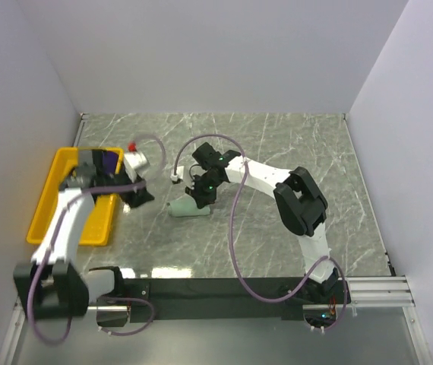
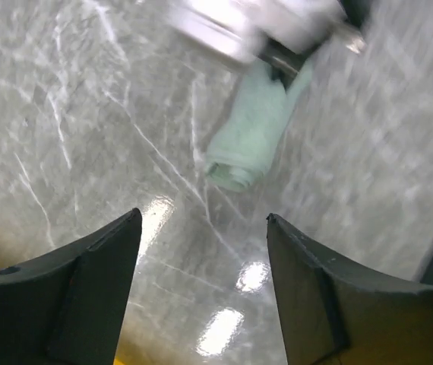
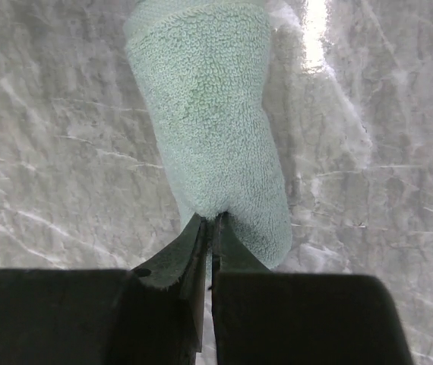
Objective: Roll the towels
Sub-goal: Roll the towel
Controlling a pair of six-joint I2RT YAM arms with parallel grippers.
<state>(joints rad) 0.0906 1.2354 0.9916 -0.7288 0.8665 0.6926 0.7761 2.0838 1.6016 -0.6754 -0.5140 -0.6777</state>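
The right tool [image 3: 210, 228] clamps the near end of the rolled pale mint terry towel [image 3: 213, 129] on the grey marbled bench [image 1: 277, 152], likely so it cannot unroll; the left tool [image 2: 203, 228] gapes empty.

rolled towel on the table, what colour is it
The rolled towel is pale mint green, plain with no pattern; clearest in the right wrist view.

No readable text, label, brand or number in any view. The yellow tray [image 1: 40, 205], the mint towel [image 3: 209, 137] and the marbled worktop [image 1: 277, 137] show plain surfaces. Any marks on the arms [image 1: 266, 176] are too small to read.
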